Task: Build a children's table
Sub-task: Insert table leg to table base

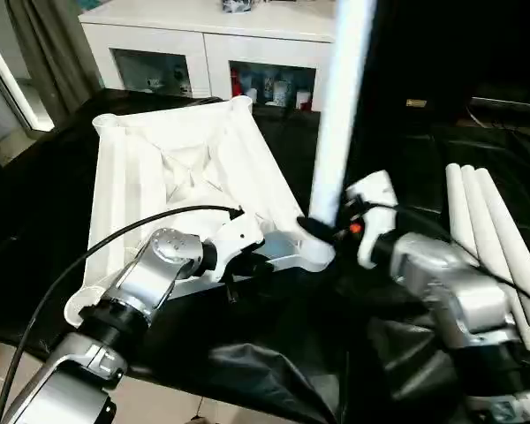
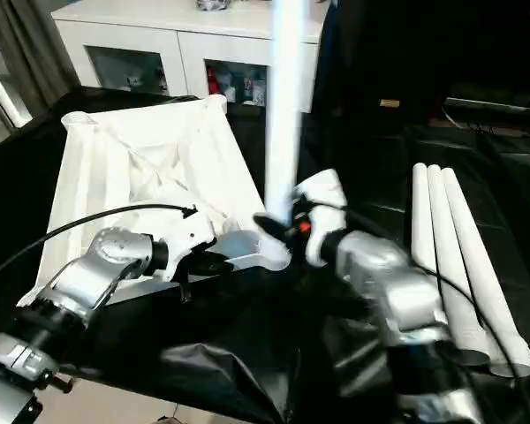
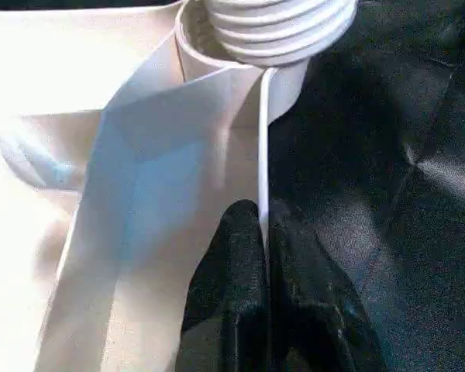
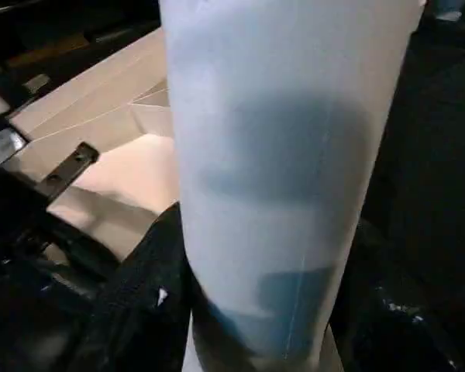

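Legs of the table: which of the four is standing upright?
The leg held in the right gripper, at the tabletop's near corner; the other three legs lie side by side.

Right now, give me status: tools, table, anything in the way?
Left tool shut on the tabletop rim beside the near corner socket. Right tool gripping the upright leg at that socket. Three spare legs lying right; nothing blocking.

No text, label, brand, number or sign can be read anywhere in these views. The items behind the cabinet's glass doors (image 1: 269, 87) are too small and blurred to make out any lettering.
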Robot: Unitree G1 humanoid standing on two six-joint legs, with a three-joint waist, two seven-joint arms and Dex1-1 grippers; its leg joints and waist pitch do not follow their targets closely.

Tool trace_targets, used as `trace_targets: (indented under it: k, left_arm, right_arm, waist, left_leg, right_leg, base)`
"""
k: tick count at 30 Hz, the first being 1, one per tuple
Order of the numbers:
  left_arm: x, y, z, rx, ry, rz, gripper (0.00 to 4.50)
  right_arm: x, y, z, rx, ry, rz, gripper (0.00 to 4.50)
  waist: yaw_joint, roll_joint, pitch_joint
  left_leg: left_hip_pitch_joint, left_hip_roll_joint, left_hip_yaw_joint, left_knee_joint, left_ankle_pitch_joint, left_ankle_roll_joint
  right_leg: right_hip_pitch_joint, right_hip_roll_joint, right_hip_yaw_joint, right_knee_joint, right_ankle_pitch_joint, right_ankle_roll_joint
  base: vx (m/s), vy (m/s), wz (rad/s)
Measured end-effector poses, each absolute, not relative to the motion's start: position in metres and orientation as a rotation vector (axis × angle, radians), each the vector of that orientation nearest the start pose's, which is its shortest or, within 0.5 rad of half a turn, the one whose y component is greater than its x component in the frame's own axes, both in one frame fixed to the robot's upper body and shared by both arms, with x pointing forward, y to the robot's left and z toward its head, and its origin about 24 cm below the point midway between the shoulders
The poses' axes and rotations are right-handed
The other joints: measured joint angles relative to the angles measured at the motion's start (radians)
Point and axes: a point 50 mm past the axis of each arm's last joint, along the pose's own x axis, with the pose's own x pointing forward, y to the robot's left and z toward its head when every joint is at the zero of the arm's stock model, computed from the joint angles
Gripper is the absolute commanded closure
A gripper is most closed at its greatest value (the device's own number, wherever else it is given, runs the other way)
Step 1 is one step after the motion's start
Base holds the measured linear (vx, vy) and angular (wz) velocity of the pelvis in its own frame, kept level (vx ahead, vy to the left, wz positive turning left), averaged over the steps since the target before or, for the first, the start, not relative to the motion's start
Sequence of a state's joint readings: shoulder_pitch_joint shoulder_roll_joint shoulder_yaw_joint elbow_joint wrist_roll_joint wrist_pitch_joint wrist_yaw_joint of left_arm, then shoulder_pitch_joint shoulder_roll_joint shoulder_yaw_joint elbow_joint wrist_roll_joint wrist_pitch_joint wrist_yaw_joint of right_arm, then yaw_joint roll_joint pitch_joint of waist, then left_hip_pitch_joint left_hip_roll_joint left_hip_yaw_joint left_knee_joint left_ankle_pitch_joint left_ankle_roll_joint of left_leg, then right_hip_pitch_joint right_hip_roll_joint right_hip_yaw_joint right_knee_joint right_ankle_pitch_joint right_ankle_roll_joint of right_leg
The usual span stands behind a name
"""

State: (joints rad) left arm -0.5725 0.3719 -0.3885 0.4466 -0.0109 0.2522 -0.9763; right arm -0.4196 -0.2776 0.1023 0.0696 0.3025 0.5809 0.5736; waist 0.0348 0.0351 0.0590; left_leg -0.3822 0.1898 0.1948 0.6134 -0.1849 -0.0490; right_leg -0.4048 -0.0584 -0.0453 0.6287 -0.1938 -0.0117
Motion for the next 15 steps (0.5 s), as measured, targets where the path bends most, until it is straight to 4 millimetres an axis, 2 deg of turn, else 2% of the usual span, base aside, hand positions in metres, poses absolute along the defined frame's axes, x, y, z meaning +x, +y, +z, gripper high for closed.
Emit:
trace_targets:
  k: [15]
  left_arm:
    - [0.315,0.118,0.052,0.445,0.446,-1.177,4.50]
  right_arm:
    - [0.326,-0.123,0.083,0.069,0.306,0.748,2.61]
  waist:
    - [-0.004,0.000,0.000]
  left_leg:
    - [0.003,0.000,0.001,-0.001,0.000,0.000]
  right_leg:
    - [0.000,0.000,0.000,0.001,0.000,0.000]
  base:
    - [0.000,0.000,0.00]
